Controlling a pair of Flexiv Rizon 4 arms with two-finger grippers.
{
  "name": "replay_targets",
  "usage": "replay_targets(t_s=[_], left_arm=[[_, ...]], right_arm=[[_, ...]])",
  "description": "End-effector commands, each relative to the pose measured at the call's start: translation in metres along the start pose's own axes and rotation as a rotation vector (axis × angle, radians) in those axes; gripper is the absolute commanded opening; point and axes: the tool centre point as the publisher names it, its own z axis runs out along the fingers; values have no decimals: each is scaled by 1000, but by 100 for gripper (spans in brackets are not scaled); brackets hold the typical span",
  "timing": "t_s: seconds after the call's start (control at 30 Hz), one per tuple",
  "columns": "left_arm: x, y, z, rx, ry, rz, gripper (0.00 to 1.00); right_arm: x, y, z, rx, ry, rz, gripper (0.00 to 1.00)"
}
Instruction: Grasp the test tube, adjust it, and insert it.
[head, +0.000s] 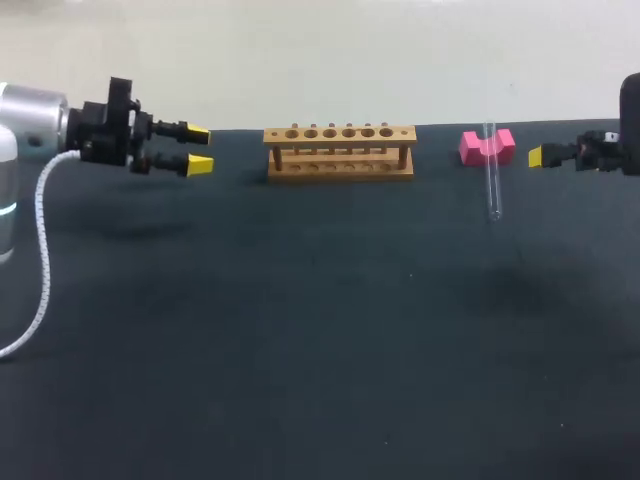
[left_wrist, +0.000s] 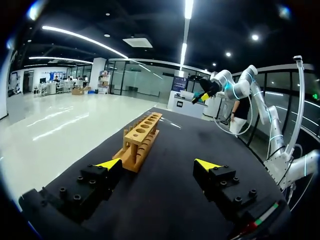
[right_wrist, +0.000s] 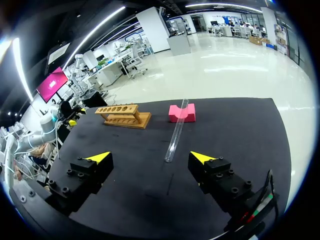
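Observation:
A clear glass test tube (head: 493, 180) leans with its far end in the notch of a pink block (head: 487, 146) and its near end on the black table. The wooden rack (head: 340, 152), with a row of holes, stands at the back middle. My right gripper (head: 536, 156) hovers at the right edge beside the block. In the right wrist view this gripper (right_wrist: 150, 159) is open, with the tube (right_wrist: 176, 135) just ahead of its fingers and touching neither, the block (right_wrist: 181, 113) and the rack (right_wrist: 122, 116) beyond. My left gripper (head: 198, 148) hovers open left of the rack. In its own view the left gripper (left_wrist: 158, 165) is empty, the rack (left_wrist: 141, 140) ahead.
The black table (head: 320, 340) stretches wide and bare in front of the rack and tube. A white coiled cable (head: 42, 260) hangs from my left arm. Across the table, the left wrist view shows my right arm (left_wrist: 222, 82).

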Motion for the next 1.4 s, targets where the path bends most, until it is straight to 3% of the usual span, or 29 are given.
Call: replay_targets(t_s=[0.03, 0.97, 1.4], left_arm=[[-1, 5, 6, -34, -6, -7, 100], [-4, 9, 7, -73, 14, 2, 100], [-4, 9, 7, -73, 14, 2, 100]], right_arm=[[0, 1, -1, 8, 0, 0, 100], [0, 1, -1, 8, 0, 0, 100], [-12, -12, 51, 323, -105, -51, 100]])
